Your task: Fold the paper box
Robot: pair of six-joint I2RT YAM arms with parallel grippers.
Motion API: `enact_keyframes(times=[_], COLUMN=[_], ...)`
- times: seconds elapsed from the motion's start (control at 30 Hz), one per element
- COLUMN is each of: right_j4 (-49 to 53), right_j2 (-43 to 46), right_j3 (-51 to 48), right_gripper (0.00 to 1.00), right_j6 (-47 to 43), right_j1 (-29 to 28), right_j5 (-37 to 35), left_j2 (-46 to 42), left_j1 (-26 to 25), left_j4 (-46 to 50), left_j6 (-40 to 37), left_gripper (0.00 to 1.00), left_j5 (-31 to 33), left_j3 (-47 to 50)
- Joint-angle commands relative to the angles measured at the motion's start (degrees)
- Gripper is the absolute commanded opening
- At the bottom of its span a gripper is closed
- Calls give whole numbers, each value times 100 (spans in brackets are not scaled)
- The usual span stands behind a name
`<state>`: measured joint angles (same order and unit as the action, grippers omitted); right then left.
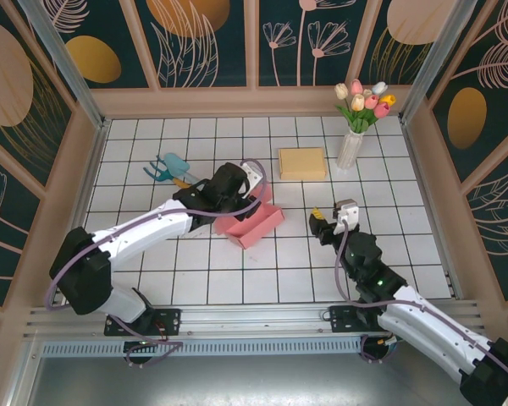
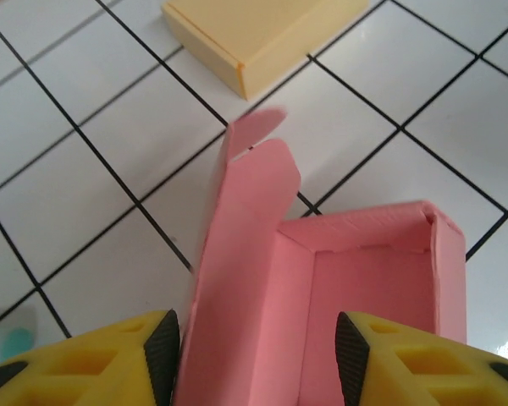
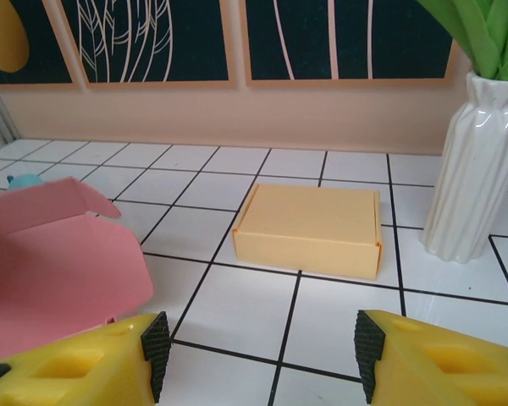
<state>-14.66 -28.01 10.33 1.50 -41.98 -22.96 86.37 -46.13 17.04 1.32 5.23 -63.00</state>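
The table (image 1: 406, 245) carries two paper boxes: one pink box (image 1: 258, 224) near its middle and one yellow box (image 1: 302, 162) nearer the far edge. One white vase (image 1: 350, 150) of tulips (image 1: 364, 100) stands toward the far right corner. Two teal tools lie further left.

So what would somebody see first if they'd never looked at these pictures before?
Probably the bright pink paper box in the middle of the white tiled table, half open with its lid flap standing up, and the left gripper right over it. Then the tulips in a white vase at the back right, with a closed yellow box lying beside them to the left.
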Motion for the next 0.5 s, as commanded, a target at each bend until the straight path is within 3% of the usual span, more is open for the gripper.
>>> enact_keyframes(times=[0.0, 0.23, 0.33, 0.47], right_j4=[-372, -503, -549, -1109], right_j2=[-153, -511, -595, -858], right_j3=[17, 80, 101, 23], right_gripper=[63, 64, 64, 66], right_j6=[-171, -241, -321, -1079], right_j1=[56, 82, 95, 126], right_j5=[200, 333, 499, 1056], left_j2=[185, 324, 337, 471], left_j1=[22, 24, 17, 17], left_j4=[193, 551, 680, 840], left_j6=[-184, -252, -290, -359], left_gripper=[52, 48, 41, 36], left_j5=[-313, -289, -362, -401], left_j3=[-344, -730, -789, -866])
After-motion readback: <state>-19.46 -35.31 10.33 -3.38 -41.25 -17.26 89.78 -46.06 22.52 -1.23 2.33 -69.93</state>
